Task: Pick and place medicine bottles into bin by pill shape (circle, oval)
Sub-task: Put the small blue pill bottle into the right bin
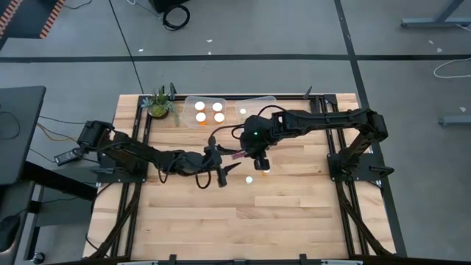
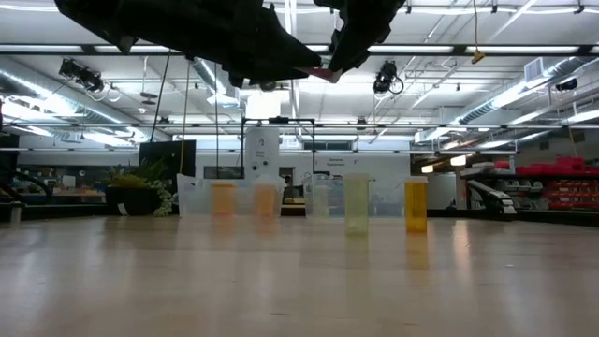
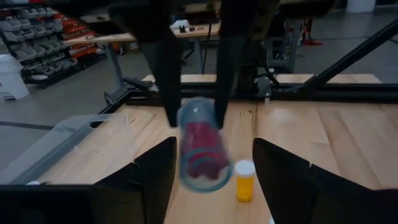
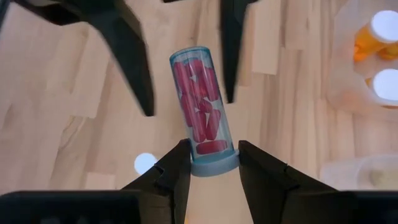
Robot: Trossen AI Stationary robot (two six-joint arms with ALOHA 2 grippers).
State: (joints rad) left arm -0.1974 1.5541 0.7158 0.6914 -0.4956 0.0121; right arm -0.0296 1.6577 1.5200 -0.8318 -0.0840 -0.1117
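Note:
My right gripper (image 4: 213, 146) is shut on a clear bottle of red oval pills (image 4: 199, 102), high over the table's middle (image 1: 239, 154). My left gripper (image 3: 214, 142) is open. Its fingers (image 4: 134, 62) stand on either side of the bottle's free end, and I cannot tell if they touch it. An orange bottle with a white cap (image 3: 244, 180) stands on the table below. A whitish-topped bottle (image 1: 249, 179) stands near it. Several white-capped bottles (image 1: 210, 112) stand in a clear bin (image 1: 193, 99) at the far edge. One bottle (image 1: 243, 112) stands in the bin beside it. My right gripper pinches the clear bottle at its wider, pale blue cap end (image 4: 214, 163) between its two fingers. The fingers come from the table's right side. The bottle sticks out past the fingertips along their line, toward my left gripper. It is lifted clear of the table.
A small green potted plant (image 1: 160, 103) stands at the far left corner beside the bins. In the low view a clear bottle (image 2: 356, 204) and an orange one (image 2: 415, 206) stand on the wood. The near half of the table (image 1: 243, 228) is bare wood.

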